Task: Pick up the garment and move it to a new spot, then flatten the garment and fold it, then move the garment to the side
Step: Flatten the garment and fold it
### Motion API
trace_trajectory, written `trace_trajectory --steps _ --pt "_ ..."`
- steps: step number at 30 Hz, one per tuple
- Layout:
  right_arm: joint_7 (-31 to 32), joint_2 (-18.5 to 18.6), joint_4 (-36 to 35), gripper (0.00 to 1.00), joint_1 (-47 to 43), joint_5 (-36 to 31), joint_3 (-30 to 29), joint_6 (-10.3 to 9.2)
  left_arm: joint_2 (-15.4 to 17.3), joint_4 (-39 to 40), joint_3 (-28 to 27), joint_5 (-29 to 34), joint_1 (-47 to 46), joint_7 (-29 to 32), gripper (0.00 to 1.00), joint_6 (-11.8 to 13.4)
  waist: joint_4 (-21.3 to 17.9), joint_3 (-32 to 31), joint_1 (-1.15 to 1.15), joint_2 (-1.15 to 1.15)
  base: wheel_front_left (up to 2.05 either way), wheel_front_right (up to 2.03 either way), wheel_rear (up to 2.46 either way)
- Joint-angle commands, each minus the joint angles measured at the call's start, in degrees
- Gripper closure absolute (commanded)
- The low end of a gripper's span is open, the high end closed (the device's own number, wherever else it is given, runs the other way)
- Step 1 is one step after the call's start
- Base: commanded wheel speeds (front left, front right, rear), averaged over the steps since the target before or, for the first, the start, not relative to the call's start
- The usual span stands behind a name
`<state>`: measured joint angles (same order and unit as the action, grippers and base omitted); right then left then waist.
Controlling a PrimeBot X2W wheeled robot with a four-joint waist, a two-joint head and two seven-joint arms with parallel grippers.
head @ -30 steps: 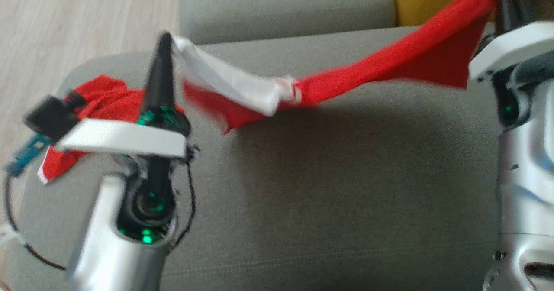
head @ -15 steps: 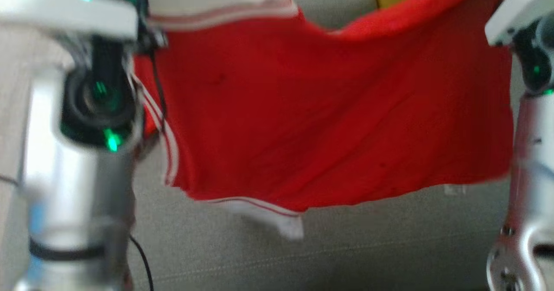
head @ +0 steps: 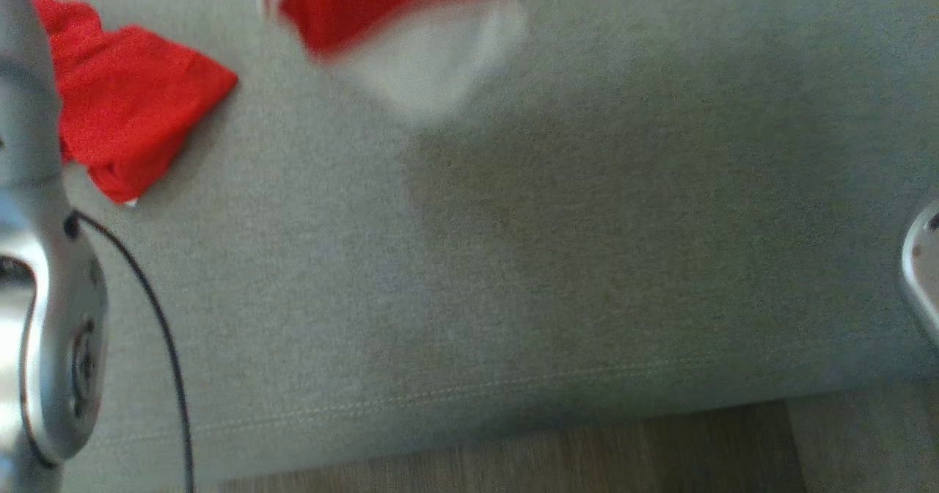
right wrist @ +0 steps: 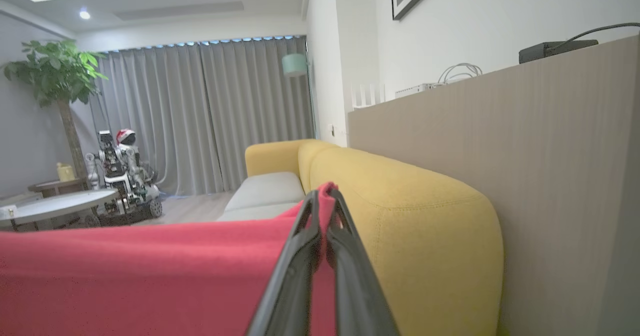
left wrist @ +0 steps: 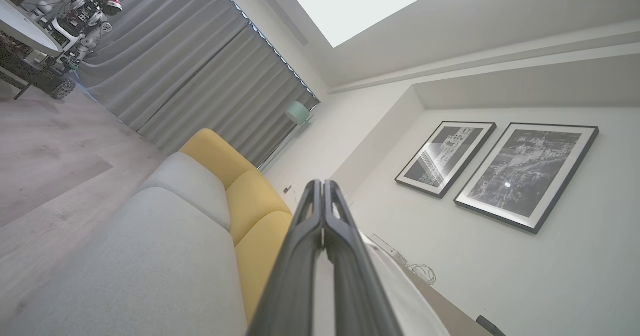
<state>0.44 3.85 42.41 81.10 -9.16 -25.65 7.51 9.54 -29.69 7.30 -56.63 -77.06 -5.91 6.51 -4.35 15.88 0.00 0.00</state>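
Note:
The garment [head: 396,9] is red with a white panel, and its blurred lower edge hangs above the grey sofa seat [head: 513,221] at the top of the head view. In the right wrist view my right gripper [right wrist: 322,193] is shut on a red corner of the garment [right wrist: 150,276], which stretches off to the left. My left gripper [left wrist: 323,183] is shut too, raised high, with the garment's white fabric [left wrist: 400,291] draping beside its fingers. My left forearm [head: 44,295] fills the head view's left edge.
A second bunch of red cloth [head: 125,119] lies on the seat at the left. A black cable [head: 161,331] loops beside my left forearm. Wooden floor [head: 513,456] runs along the seat's front edge. The yellow backrest [right wrist: 400,216] stands close to my right gripper.
Both grippers have lifted the garment, spreading it wide between them. The head camera has tilted down, so just the garment's lower edge remains in it.

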Motion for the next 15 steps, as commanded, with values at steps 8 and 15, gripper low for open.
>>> trace_trajectory --steps 8,15 --pt "-14.7 -1.0 12.0 1.00 8.4 -0.5 -2.7 -0.02 -2.2 -6.7 1.0 -0.5 -7.5 -4.3 1.00 -8.5 4.3 5.9 0.00 0.00 0.00 0.00 0.00" --pt "-15.4 -0.5 12.7 1.00 -2.7 3.2 -2.4 -0.02 -3.9 -6.1 5.5 -1.0 2.2 -2.2 1.00 -11.8 6.4 6.0 0.00 0.00 0.00 0.00 0.00"
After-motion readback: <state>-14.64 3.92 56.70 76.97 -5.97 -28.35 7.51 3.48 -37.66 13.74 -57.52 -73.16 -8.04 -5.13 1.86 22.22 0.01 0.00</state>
